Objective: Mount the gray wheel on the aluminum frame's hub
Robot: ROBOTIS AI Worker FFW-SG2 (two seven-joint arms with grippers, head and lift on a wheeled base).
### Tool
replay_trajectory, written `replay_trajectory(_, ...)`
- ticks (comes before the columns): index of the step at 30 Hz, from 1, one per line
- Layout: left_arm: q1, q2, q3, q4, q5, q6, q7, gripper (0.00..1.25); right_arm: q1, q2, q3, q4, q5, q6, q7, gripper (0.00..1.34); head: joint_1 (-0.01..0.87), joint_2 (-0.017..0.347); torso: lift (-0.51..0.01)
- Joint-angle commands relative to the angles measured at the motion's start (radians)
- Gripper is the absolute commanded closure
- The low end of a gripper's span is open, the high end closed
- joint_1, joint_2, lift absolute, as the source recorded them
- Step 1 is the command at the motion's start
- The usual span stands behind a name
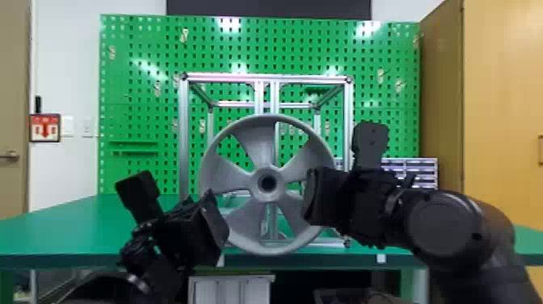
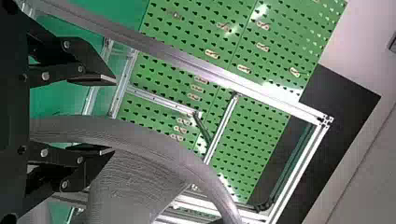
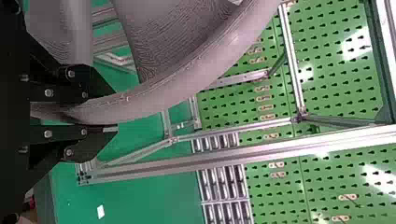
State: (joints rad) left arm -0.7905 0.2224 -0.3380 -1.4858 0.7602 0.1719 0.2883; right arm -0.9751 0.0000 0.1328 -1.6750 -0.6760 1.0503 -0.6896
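Wheel (image 1: 257, 182), gray and five-spoked, stands upright on the near side of the aluminum frame (image 1: 184, 141), its round center hole facing the head camera. Whether it sits on the frame's hub, I cannot tell. At the wheel's right side, the right gripper (image 1: 313, 198) is closed on the rim, with one finger on each face of that edge. At the lower left, the left gripper (image 1: 214, 226) is partly open, its two fingers a little apart and the rim passing between them. The frame rests on the green table (image 1: 60, 226), its square front rising above the wheel and two uprights running down behind it. Beyond stands a green pegboard (image 1: 141, 101) with small hooks; a rack of little drawers (image 1: 408, 165) sits at the far right, near a tall wooden cabinet (image 1: 501, 101).
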Motion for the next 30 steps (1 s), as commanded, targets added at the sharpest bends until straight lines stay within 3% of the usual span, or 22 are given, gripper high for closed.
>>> replay_trajectory(1,-0.010,0.000,-0.003,0.018,0.002,0.000,0.000,0.72,-0.011,0.001,0.005,0.015,0.003,-0.001,0.001,1.17,-0.005,0.006,-0.499)
replay_trajectory(19,-0.039,-0.001,0.002,0.079,-0.013,0.000,0.002,0.72,-0.048,0.001,0.019,0.093,0.023,-0.015,0.001,1.17,-0.005,0.006,-0.499)
replay_trajectory(30,-0.055,-0.018,0.002,0.110,-0.027,0.000,0.002,0.72,-0.060,0.001,0.025,0.130,0.047,-0.038,0.001,1.17,-0.005,0.006,-0.499)
